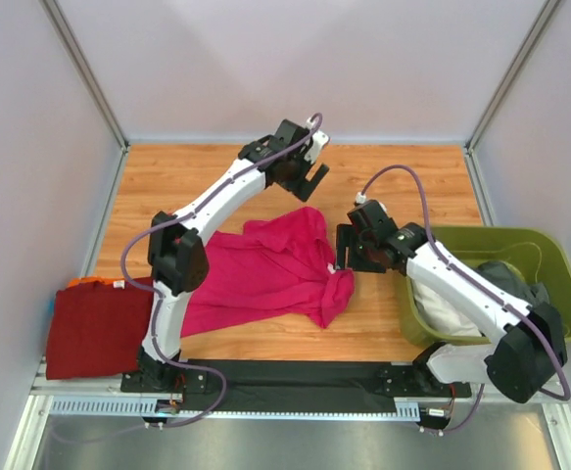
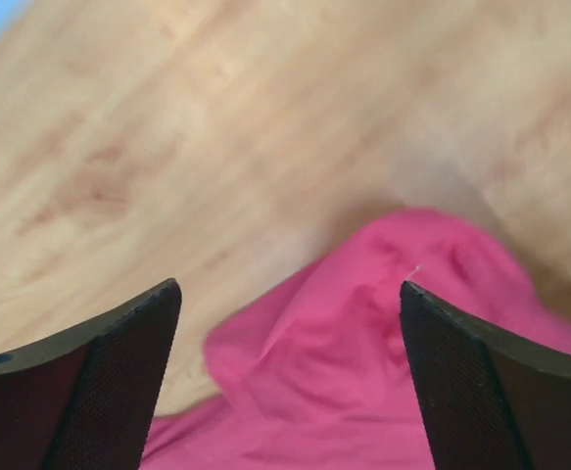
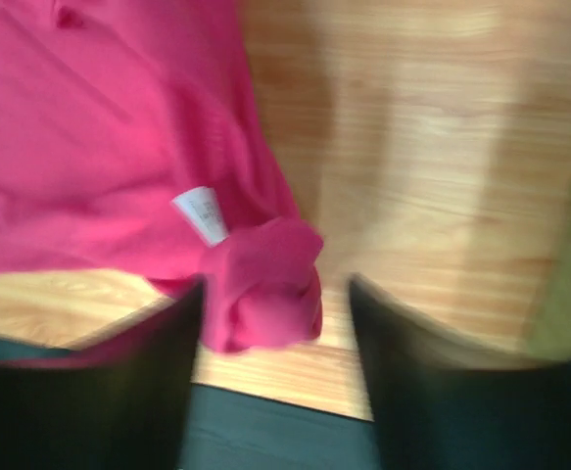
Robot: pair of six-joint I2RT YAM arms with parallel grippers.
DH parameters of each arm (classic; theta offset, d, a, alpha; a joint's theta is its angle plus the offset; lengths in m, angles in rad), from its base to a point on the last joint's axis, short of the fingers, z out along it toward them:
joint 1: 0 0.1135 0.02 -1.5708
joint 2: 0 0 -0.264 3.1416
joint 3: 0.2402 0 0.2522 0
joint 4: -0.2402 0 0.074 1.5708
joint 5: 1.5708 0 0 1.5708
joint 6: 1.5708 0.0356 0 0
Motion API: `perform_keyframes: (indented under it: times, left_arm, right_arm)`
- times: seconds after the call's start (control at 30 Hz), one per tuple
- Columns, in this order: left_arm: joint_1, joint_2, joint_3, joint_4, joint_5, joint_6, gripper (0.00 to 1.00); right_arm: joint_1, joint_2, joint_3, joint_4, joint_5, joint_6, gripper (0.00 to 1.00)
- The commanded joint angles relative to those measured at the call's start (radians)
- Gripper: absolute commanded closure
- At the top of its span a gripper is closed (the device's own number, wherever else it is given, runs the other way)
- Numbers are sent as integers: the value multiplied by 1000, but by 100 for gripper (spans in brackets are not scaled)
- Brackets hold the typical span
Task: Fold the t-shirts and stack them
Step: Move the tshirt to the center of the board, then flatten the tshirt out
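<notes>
**A:** Nearest, the black fingers of the left tool [image 2: 290, 286] stand wide apart and hold nothing. The magenta t-shirt [image 2: 383, 333] lies just below them.

**B:** And the wider scene?

**A:** The shirt lies crumpled mid-tabletop [image 1: 167, 186], its long axis running left to right. The right tool [image 3: 277, 282], fingers parted, hovers at the shirt's bunched right end and seems to grip nothing.
</notes>
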Motion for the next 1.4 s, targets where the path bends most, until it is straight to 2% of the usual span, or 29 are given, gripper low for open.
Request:
perform_keyframes:
  times: [0.0,0.07,0.1,0.13,0.17,0.2,0.23,0.3,0.33,0.4,0.43,0.57,0.7,0.9,0.97,1.1,1.37]
  left_arm:
    - [41,10,252,-90,-197,-78,1]
    - [82,-40,216,-99,-134,-176,1]
    - [101,-80,168,-89,-100,-211,1]
    - [121,-182,110,-52,-42,-247,1]
    - [160,-242,-32,-27,-22,-314,1]
    - [180,-308,-112,28,-11,-346,1]
    - [202,-442,-277,56,-13,-412,1]
    - [280,-573,-434,108,-25,-477,1]
    - [347,-683,-567,111,-43,-535,1]
    - [423,-778,-680,96,-77,-583,1]
    - [510,-851,-778,96,-88,-616,3]
    - [697,-941,-937,117,-60,-680,8]
    - [757,-880,-975,232,-40,-706,11]
    - [790,-547,-859,341,-16,-742,16]
    - [791,-481,-814,366,-19,-761,16]
    - [790,-334,-762,451,-23,-801,16]
    - [790,-226,-708,488,-108,-845,20]
  right_arm:
    - [-20,-64,69,-115,170,4,18]
    - [-26,-72,110,-119,147,-27,11]
    - [-29,-75,126,-107,135,-47,11]
    - [-29,-73,141,-100,127,-77,11]
    - [-29,-64,176,-91,109,-96,10]
    - [-29,-57,193,-67,101,-113,10]
    - [-28,-47,207,-48,93,-155,10]
    - [-28,-3,241,22,69,-205,9]
    - [-28,38,257,44,69,-226,9]
    - [-29,83,274,137,52,-254,10]
    - [-28,109,279,172,50,-266,11]
    - [-28,297,326,355,-43,-292,12]
    - [-28,480,461,346,-52,-294,14]
    - [-23,663,567,403,-86,-274,15]
    - [-19,709,603,395,-92,-263,15]
    - [-20,747,623,412,-111,-246,15]
    - [-17,772,661,398,-120,-240,16]
